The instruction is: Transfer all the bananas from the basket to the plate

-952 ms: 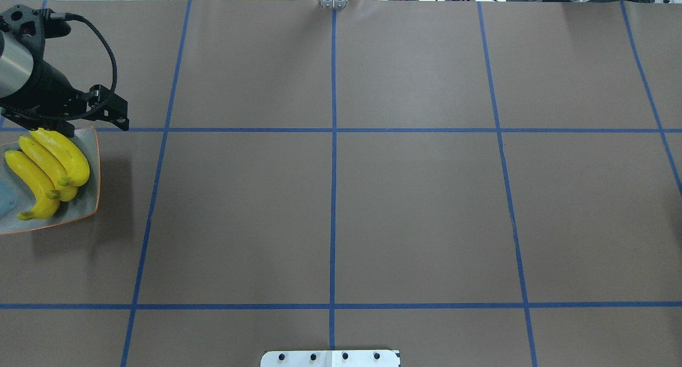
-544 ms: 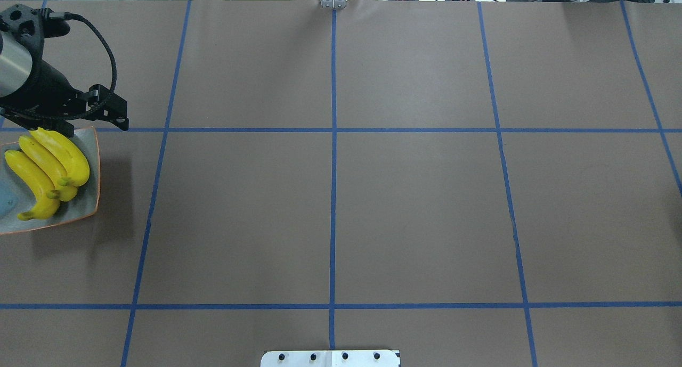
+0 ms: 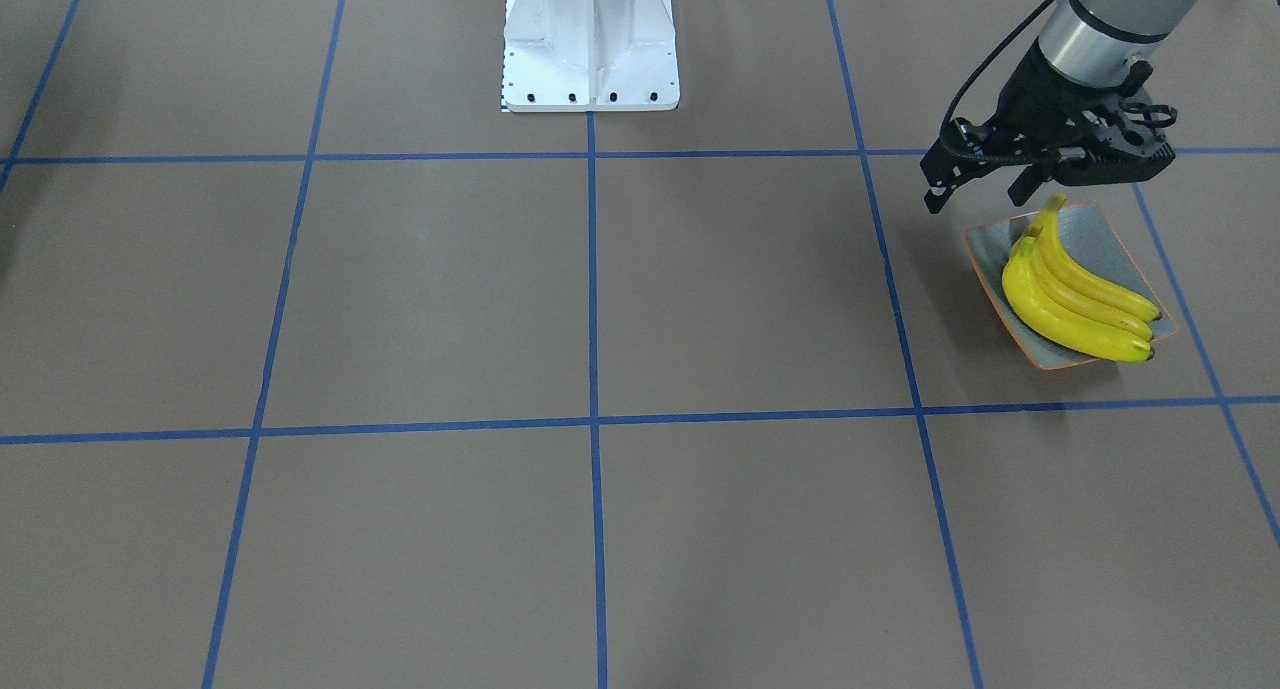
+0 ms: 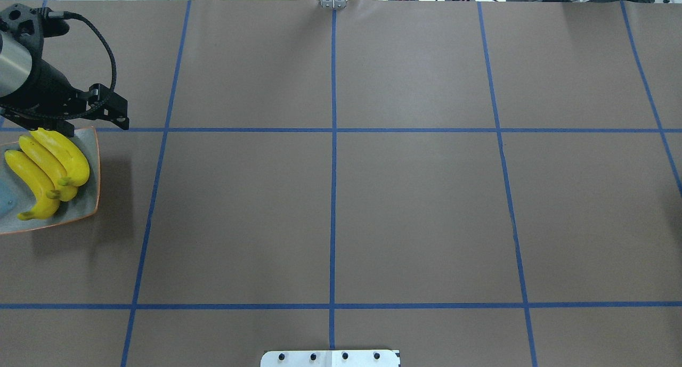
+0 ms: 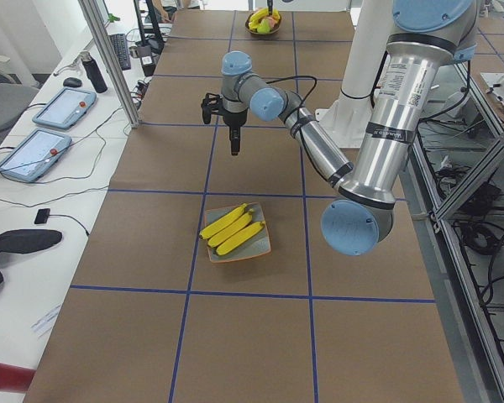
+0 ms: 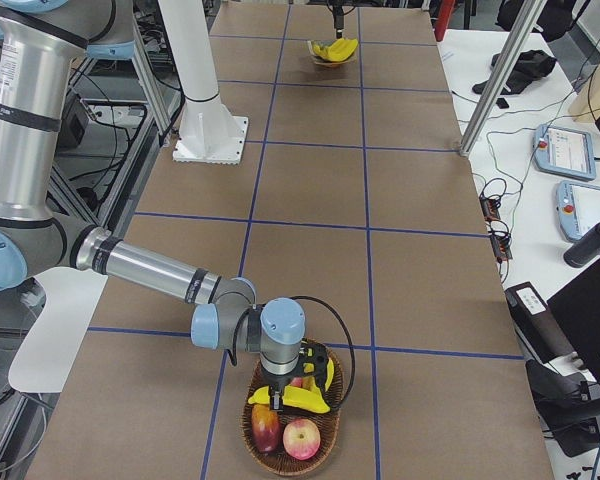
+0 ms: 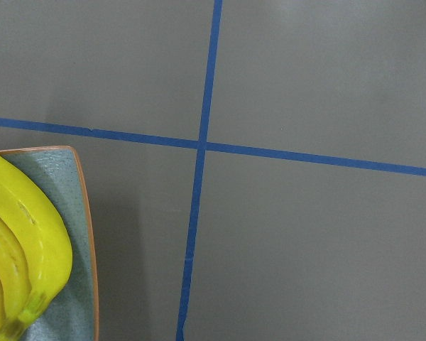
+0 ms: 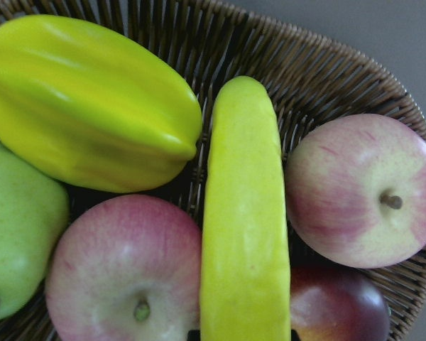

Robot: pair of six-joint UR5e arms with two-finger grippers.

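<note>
Across a brown bench gridded in blue tape, two arms work at opposite ends. Three bananas lie side by side on the grey-green plate at the robot's left end. The fourth banana lies in the wicker basket at the right end, on top of red apples and beside a yellow-green star fruit. The right end effector is down on that banana. Dark tips show on either side of it at the bottom of the wrist view, and they appear to be clamped on it. The left end effector hangs above the bench near the plate, carrying nothing; its fingers are wide apart. The step in hand appears to be the pick of the last banana. The next move calls for a straight lift clear of the apples, then a carry down the bench to the plate, perhaps with the left arm's help.
</note>
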